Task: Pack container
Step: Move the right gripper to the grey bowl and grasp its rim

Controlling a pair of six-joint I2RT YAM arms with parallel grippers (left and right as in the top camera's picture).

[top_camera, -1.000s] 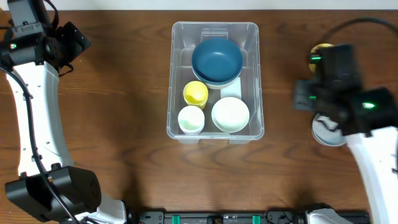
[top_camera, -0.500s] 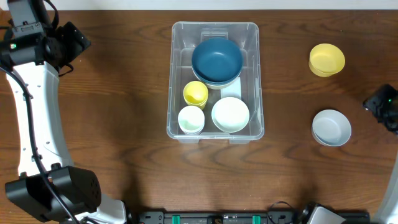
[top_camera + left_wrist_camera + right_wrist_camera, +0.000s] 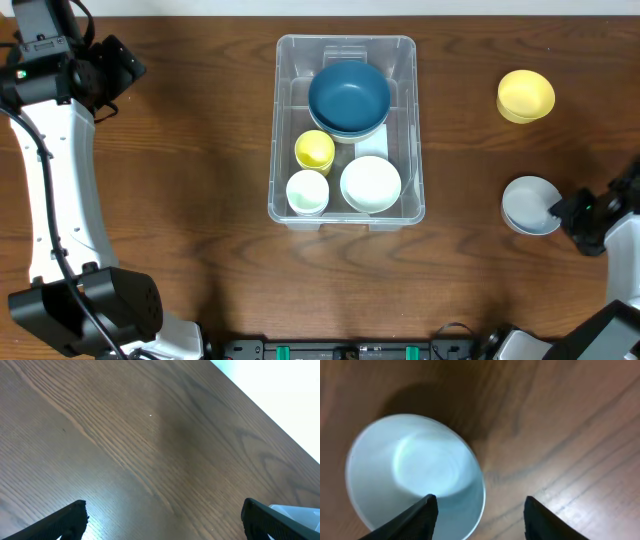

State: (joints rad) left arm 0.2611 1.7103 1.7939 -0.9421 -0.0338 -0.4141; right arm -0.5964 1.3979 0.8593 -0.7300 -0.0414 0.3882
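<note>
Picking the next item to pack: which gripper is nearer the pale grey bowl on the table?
Right. The right gripper is at the rim of the pale grey bowl, jaws open; the left gripper is far beyond the container.

Your table (image 3: 180, 150): dark brown wood, clear grain, fills the overhead view. Far side: pale strip (image 3: 450, 6) beyond its edge, wall or floor unclear. Near side: black rail (image 3: 350, 350). Soft glare on the wood.
</note>
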